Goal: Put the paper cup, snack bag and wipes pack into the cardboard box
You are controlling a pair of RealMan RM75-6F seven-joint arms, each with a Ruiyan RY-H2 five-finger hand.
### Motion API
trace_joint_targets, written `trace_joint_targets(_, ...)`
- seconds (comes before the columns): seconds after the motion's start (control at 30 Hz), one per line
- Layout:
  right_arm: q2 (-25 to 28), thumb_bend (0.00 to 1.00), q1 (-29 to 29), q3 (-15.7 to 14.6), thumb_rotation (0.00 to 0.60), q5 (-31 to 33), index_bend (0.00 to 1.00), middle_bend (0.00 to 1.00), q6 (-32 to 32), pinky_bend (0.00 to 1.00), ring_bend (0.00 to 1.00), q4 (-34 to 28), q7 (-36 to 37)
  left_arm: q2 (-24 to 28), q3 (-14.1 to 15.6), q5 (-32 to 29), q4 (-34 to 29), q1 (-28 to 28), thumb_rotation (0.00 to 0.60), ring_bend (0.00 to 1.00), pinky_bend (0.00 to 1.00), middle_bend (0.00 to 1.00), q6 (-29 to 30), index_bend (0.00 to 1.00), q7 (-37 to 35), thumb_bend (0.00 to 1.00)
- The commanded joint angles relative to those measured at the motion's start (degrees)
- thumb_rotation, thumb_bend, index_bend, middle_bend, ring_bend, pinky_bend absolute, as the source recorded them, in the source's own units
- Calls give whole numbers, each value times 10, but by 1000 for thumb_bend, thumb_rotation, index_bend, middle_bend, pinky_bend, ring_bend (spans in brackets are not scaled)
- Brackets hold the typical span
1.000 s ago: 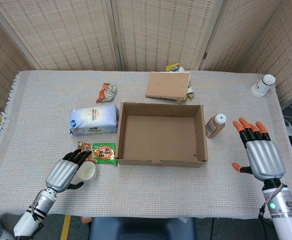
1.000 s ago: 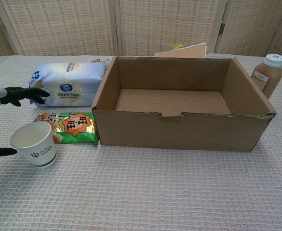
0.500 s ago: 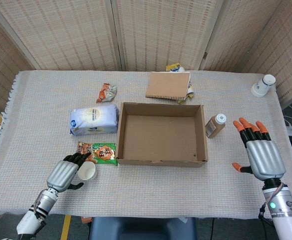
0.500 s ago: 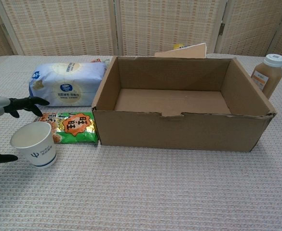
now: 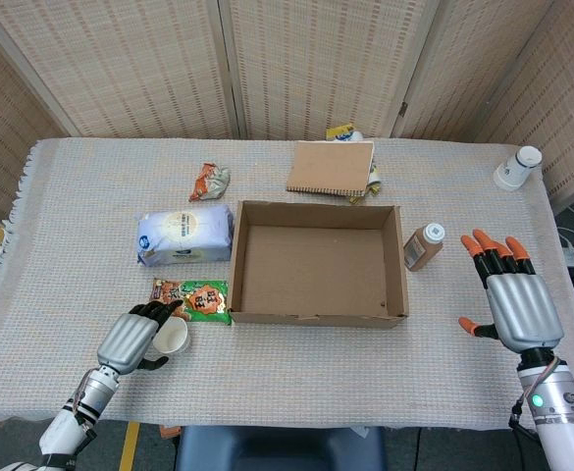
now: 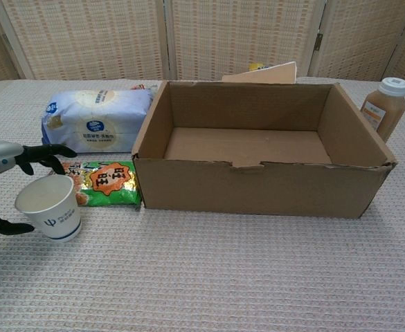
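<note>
The white paper cup [image 5: 172,337] [image 6: 48,206] stands upright near the table's front left. My left hand [image 5: 130,340] [image 6: 8,162] curves around it, with its fingers arched just behind the rim and its thumb low by the base; a small gap still shows. The green and orange snack bag [image 5: 193,297] [image 6: 104,182] lies flat between the cup and the empty cardboard box [image 5: 316,316] [image 6: 257,187]. Behind the bag is the blue and white wipes pack [image 5: 183,235] [image 6: 97,119]. My right hand [image 5: 517,306] hovers open to the right of the box, holding nothing.
A brown bottle [image 5: 423,245] [image 6: 388,105] stands close to the box's right wall. A brown notebook [image 5: 331,167] and a crumpled orange wrapper [image 5: 209,181] lie behind the box. A white bottle stands at the far right corner.
My left hand has sunk lower and drawn in around the paper cup, with its fingers now close behind the rim. The cup and my right hand have hardly moved.
</note>
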Motion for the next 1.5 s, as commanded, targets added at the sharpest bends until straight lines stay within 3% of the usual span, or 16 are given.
trace_joint_targets(0.03, -1, 43, 0, 1, 600, 1, 66, 0, 0, 0, 0, 1, -1, -2, 1, -1, 3, -1, 600, 175, 268, 236, 0, 159, -1, 193)
trace_joint_targets(0.23, -2, 44, 2, 2, 600, 7, 66, 0, 0, 0, 0, 3, -2, -8, 3, 2, 9, -3, 600, 204, 292, 274, 3, 206, -5, 207)
trace_joint_targets(0.47, -1, 44, 2, 2, 600, 9, 66, 0, 0, 0, 0, 3, 0, -16, 5, 3, 21, -4, 600, 330, 386, 428, 4, 334, -5, 232)
trace_joint_targets(0.67, 2, 44, 2, 3, 600, 9, 66, 0, 0, 0, 0, 3, 3, -12, 5, 2, 11, -6, 600, 379, 427, 484, 7, 392, -2, 244)
trace_joint_targets(0.97, 4, 44, 1, 3, 600, 8, 66, 0, 0, 0, 0, 2, 7, 59, -11, 9, -73, -10, 600, 388, 438, 500, 27, 406, 11, 245)
trace_joint_targets(1.17, 5, 43, 1, 3, 600, 6, 66, 0, 0, 0, 0, 1, 9, 157, -42, -16, -168, -32, 600, 389, 439, 501, 24, 406, 69, 246)
trace_joint_targets(1.27, 5, 44, 0, 3, 600, 4, 66, 0, 1, 0, 0, 0, 9, 207, -75, -46, -220, -61, 600, 395, 445, 507, 12, 412, 102, 246)
trace_joint_targets(1.5, 5, 44, 0, 1, 600, 2, 66, 0, 0, 0, 0, -1, 8, 233, -127, -94, -243, -119, 600, 400, 455, 511, -19, 419, 115, 244)
